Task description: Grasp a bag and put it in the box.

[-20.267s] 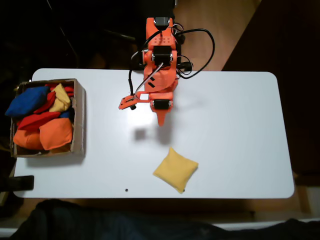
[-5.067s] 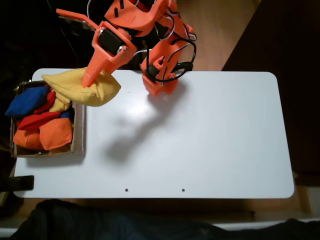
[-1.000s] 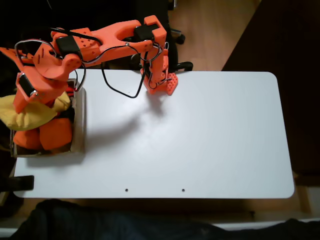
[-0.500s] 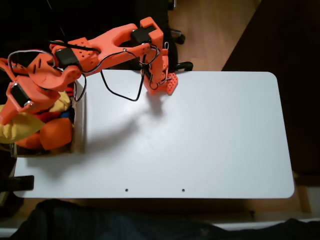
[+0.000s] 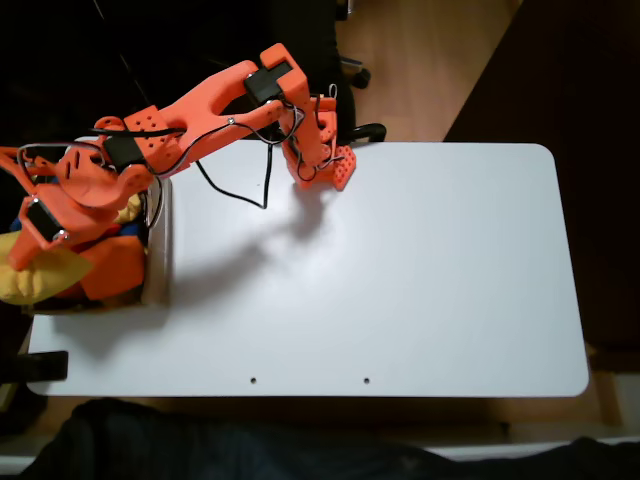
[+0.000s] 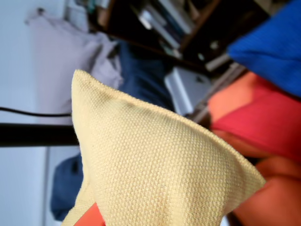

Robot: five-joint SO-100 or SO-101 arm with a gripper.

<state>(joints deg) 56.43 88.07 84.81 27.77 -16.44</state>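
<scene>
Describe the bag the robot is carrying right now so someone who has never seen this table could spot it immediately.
Start at the white table in the fixed view and go to its left end, where a brown cardboard box holds orange, red and blue bags. The orange arm's gripper reaches over that box, and the bag hangs beneath it. It is plain yellow with pointed corners, not the other yellow one lying in the box.

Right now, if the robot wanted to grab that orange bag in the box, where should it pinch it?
Probably from straight above, pinching the plump middle of the orange bag. It lies flat and soft in the box, whose wall blocks a sideways approach. First the claw must let go of the yellow bag it holds over the box's left side in the fixed view.
</scene>
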